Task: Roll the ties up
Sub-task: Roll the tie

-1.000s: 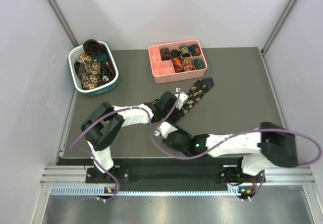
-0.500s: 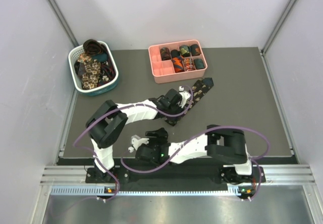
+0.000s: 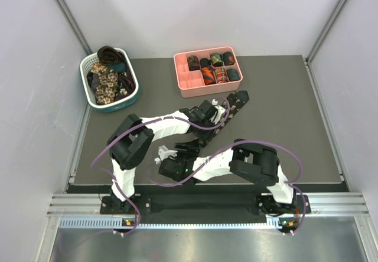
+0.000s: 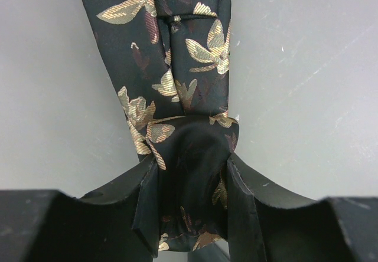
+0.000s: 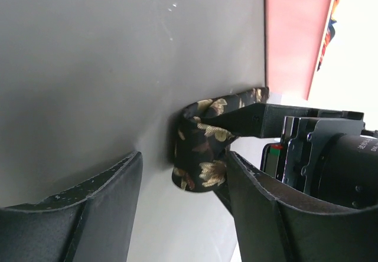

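A dark tie with beige floral print [image 3: 231,107] lies diagonally on the grey table below the pink tray. Its near end is rolled into a small coil [image 4: 192,173]. My left gripper [image 3: 211,123] is shut on that coil, one finger on each side [image 4: 192,215]. The flat strip runs away from it in the left wrist view [image 4: 177,55]. My right gripper [image 3: 190,146] is open and empty, just short of the coil. The coil [image 5: 201,150] shows beyond its spread fingers [image 5: 183,215], with a left finger pressed against its side.
The pink divided tray [image 3: 184,84] at the back centre holds several rolled ties; its side shows in the right wrist view [image 5: 292,32]. A white-and-teal basket [image 3: 132,97] at the back left holds loose ties. My right arm lies folded across the near middle of the table.
My right arm has folded in and swung left, bringing its open gripper up toward the coil. My left gripper has stayed at the same place on the tie.
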You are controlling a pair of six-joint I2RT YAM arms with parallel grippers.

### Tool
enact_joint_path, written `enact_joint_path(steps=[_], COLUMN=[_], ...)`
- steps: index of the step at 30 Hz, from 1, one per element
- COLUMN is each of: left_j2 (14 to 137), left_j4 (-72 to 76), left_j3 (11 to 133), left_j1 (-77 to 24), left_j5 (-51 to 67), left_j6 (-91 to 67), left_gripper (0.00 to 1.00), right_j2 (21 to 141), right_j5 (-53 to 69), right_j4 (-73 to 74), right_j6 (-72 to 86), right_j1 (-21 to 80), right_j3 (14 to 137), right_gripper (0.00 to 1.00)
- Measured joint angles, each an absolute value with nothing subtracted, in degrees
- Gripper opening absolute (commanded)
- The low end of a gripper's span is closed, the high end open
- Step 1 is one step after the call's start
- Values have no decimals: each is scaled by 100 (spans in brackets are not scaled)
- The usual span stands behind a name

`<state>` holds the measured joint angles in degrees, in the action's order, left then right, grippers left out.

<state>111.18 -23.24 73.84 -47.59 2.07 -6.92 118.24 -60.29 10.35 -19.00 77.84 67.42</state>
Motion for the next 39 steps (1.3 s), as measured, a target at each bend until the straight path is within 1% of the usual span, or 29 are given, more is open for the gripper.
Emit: enact_joint_path(steps=[9, 12, 14, 15, 16, 19, 20, 21, 23, 24, 27, 28, 31, 32, 34, 35, 39], left_j2=[11319, 11389, 11430, 11452, 11478, 11542, 11555, 11566, 11570, 11574, 11577, 11577, 11577, 11577, 11577, 11577, 11579], left_j4=[-2814, -2954, -3046, -3087, -3151, -3271, -3299, -3319, -3330, -3330, -3341, -3341, -3341, -3341, -3343, -3343, -3409], left_j3=[7773, 7898, 7970, 8005, 8058, 8167, 8191, 8211, 8219, 8224, 8228, 8228, 8230, 8230, 8239, 8241, 8287], left_j1=[-4764, -4768, -4768, -4768, -4768, -4768, -4768, -4768, -4768, -4768, -4768, -4768, -4768, -4768, -4768, -4768, -4768], left_j5=[235, 244, 242, 244, 246, 246, 244, 242, 239, 239, 239, 242, 239, 237, 237, 237, 270], left_j6=[-742, -770, -781, -781, -784, -801, -801, -801, -803, -803, -803, -803, -803, -803, -803, -803, -805], left_gripper=[14, 13, 13, 12, 12, 12, 11, 12, 11, 11, 12, 12, 18, 23, 29, 36, 44], right_j2=[12116, 12171, 12193, 12202, 12219, 12252, 12252, 12252, 12252, 12252, 12252, 12252, 12252, 12248, 12215, 12184, 12029], right_j5=[-6399, -6462, -6488, -6501, -6508, -6504, -6490, -6464, -6451, -6449, -6434, -6434, -6418, -6412, -6372, -6340, -6154], right_j4=[1208, 1286, 1343, 1363, 1406, 1461, 1468, 1476, 1496, 1505, 1503, 1503, 1503, 1500, 1468, 1431, 1352], right_j6=[-1774, -1675, -1614, -1577, -1531, -1476, -1452, -1406, -1356, -1332, -1286, -1286, -1288, -1291, -1304, -1330, -1382], right_j1=[7583, 7470, 7454, 7437, 7402, 7312, 7293, 7277, 7271, 7271, 7269, 7269, 7269, 7269, 7269, 7269, 7271], right_j3=[6984, 7032, 7063, 7065, 7065, 7057, 7054, 7054, 7052, 7054, 7054, 7054, 7052, 7050, 7015, 6978, 6858], right_gripper=[61, 60, 58, 53, 52, 42, 38, 27, 18, 10, 0, 0, 0, 0, 0, 0, 0])
